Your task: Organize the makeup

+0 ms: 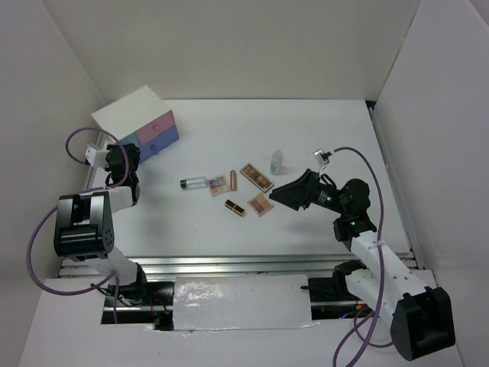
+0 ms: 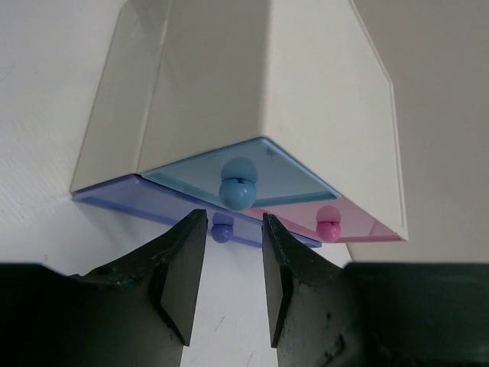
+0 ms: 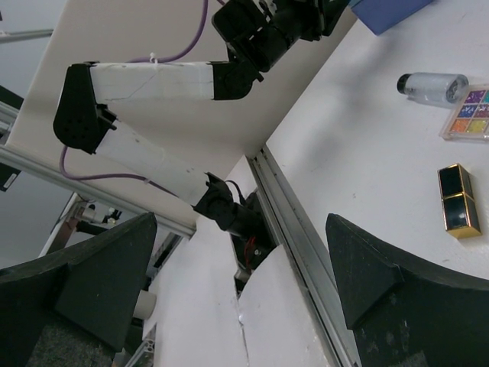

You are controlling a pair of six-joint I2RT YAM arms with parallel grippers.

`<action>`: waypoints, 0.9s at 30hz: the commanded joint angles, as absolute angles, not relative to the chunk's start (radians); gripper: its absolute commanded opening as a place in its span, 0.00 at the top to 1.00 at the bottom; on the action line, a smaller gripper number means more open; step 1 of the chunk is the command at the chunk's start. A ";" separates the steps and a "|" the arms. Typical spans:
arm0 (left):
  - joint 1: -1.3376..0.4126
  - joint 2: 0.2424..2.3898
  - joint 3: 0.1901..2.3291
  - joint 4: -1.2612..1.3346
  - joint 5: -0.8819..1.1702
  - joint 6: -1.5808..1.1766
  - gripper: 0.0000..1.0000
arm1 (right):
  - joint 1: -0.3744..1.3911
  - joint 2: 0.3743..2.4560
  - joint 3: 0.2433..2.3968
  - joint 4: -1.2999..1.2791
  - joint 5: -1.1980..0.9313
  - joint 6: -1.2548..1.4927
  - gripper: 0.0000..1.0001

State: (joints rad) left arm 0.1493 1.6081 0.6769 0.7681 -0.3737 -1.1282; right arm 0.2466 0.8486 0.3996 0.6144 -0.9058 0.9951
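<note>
The makeup lies mid-table: a clear dark-capped tube (image 1: pixel 193 183), a multicoloured palette (image 1: pixel 217 185), a rose-gold lipstick (image 1: pixel 233 180), a brown palette (image 1: pixel 257 177), a small clear bottle (image 1: pixel 277 160), a black-gold compact (image 1: pixel 235 207) and a tan palette (image 1: pixel 260 204). My left gripper (image 2: pixel 234 219) is open at the front of the drawer box, its tips just in front of the light-blue knob (image 2: pixel 222 228) with a gap on both sides. My right gripper (image 1: pixel 281 191) hangs open and empty just right of the tan palette. The right wrist view shows the tube (image 3: pixel 432 86) and compact (image 3: pixel 459 200).
The white box (image 1: pixel 131 112) with pink (image 1: pixel 158 122) and blue (image 1: pixel 160 141) drawers stands at the back left, drawers shut. White walls enclose the table on three sides. A metal rail (image 1: pixel 229 264) runs along the near edge.
</note>
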 commanded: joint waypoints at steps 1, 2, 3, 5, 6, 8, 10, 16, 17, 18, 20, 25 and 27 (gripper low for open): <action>0.155 1.611 0.713 0.759 -0.414 -1.120 0.53 | 0.258 0.851 0.393 0.695 -0.920 1.006 0.00; 0.155 1.611 0.716 0.750 -0.425 -1.121 0.52 | 0.255 0.850 0.393 0.698 -0.920 1.006 0.00; 0.155 1.611 0.721 0.746 -0.428 -1.120 0.52 | 0.256 0.850 0.391 0.699 -0.920 1.006 0.00; 0.155 1.612 0.721 0.753 -0.430 -1.114 0.48 | 0.256 0.850 0.390 0.703 -0.917 1.006 0.00; 0.155 1.612 0.727 0.758 -0.428 -1.112 0.48 | 0.255 0.850 0.388 0.704 -0.917 1.008 0.00; 0.155 1.615 0.739 0.738 -0.431 -1.114 0.47 | 0.256 0.850 0.385 0.715 -0.917 1.014 0.00; 0.155 1.617 0.750 0.730 -0.436 -1.112 0.46 | 0.256 0.848 0.379 0.727 -0.916 1.023 0.00; 0.155 1.628 0.775 0.698 -0.454 -1.103 0.46 | 0.256 0.845 0.370 0.747 -0.910 1.032 0.00; 0.155 1.628 0.778 0.690 -0.456 -1.106 0.46 | 0.255 0.845 0.368 0.753 -0.910 1.035 0.00; 0.155 1.629 0.778 0.687 -0.456 -1.106 0.46 | 0.255 0.845 0.367 0.755 -0.910 1.038 0.00; 0.155 1.637 0.782 0.678 -0.456 -1.106 0.47 | 0.255 0.845 0.367 0.753 -0.908 1.038 0.00; 0.155 1.647 0.788 0.663 -0.463 -1.112 0.46 | 0.256 0.847 0.364 0.758 -0.905 1.040 0.00; 0.155 1.651 0.792 0.652 -0.468 -1.118 0.45 | 0.256 0.847 0.362 0.761 -0.904 1.042 0.00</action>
